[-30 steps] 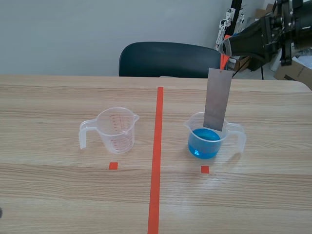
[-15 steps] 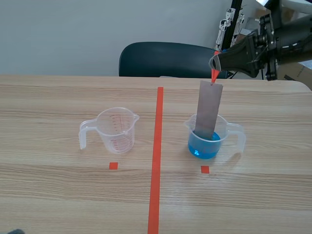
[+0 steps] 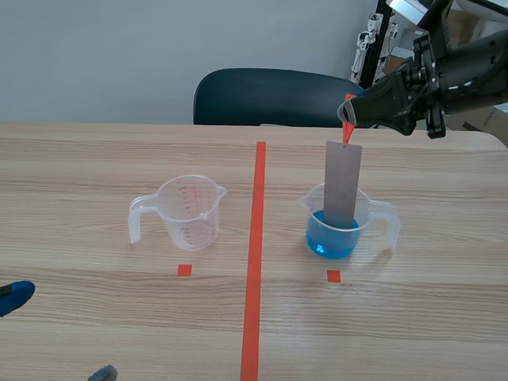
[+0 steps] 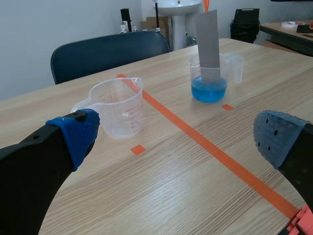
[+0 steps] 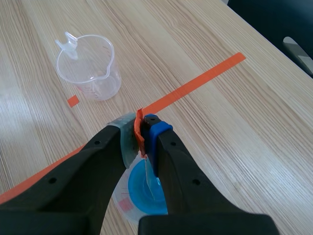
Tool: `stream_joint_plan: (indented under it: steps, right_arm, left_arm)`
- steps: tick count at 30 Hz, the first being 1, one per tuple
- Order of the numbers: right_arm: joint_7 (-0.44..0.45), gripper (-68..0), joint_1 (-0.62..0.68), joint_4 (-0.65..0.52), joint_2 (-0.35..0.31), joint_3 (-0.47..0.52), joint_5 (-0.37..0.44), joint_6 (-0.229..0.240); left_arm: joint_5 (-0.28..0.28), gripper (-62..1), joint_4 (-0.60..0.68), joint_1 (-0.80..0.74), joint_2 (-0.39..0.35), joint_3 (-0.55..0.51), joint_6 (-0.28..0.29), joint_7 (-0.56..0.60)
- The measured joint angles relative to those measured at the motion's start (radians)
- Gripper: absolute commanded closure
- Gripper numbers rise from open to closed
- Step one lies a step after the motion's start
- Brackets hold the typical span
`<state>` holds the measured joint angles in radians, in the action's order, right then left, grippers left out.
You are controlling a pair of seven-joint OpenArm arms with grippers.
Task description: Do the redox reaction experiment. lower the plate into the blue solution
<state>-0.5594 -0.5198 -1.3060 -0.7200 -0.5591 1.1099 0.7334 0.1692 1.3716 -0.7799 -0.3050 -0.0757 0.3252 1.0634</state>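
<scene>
1. Two clear plastic measuring cups with handles and spouts stand on the wood-grain table (image 3: 444, 317), one on each side of the orange-red tape line. The empty cup (image 3: 189, 213) has red graduations. The other cup (image 3: 373, 216) holds the blue solution (image 3: 333, 238).
2. A flat, dull-grey rectangular plate (image 3: 343, 184) hangs almost upright, with its lower end inside the filled cup at the liquid.
3. The right gripper (image 3: 349, 111) has its fingers closed tight on the orange tab (image 3: 348, 131) at the plate's top edge.
4. The left gripper (image 4: 177, 136) is well above the table on the empty cup's side, spread wide with nothing between its dotted blue pads.
5. Half a second ago the plate leaned more, and a second ago it sat higher. It is now lower and straighter. A blue pad (image 3: 14, 295) has also come into the scene view's near left corner.
6. The right wrist view alone shows the pinch on the tab from above, with the blue liquid under the fingers. The left wrist view best shows the left gripper's spread.
</scene>
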Motion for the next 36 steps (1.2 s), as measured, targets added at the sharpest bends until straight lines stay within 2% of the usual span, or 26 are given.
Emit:
stream_joint_plan:
  steps: [4,7,12,16,26,30,36]
  right_arm:
    - [0.025,-0.4,0.006,0.0,0.004,0.0,-0.035,0.0]
    - [0.027,-0.4,0.021,0.0,0.019,0.0,-0.056,0.0]
    - [0.034,-0.4,0.034,0.001,0.033,0.0,-0.067,0.0]
    - [0.035,-0.4,0.033,0.001,0.033,0.0,-0.066,0.0]
    - [0.035,-0.4,0.033,0.001,0.033,0.0,-0.09,0.0]
    - [0.047,-0.4,0.034,0.002,0.033,0.0,-0.101,0.0]
    - [0.088,-0.4,0.053,0.002,0.033,0.0,-0.159,0.0]
  left_arm:
    - [0.016,-62.3,-0.079,0.016,0.001,0.0,0.0,0.016]
    - [0.052,-62.3,-0.124,0.017,0.012,0.003,0.0,0.063]
    - [0.092,-62.3,-0.187,0.064,0.023,0.061,0.0,0.093]
    - [0.092,-62.3,-0.218,0.105,0.024,0.107,0.0,0.093]
    - [0.092,-62.3,-0.22,0.112,0.034,0.106,-0.027,0.101]
    - [0.092,-62.3,-0.22,0.109,0.034,0.106,-0.065,0.116]
    - [0.096,-62.3,-0.22,0.109,0.034,0.106,-0.079,0.123]
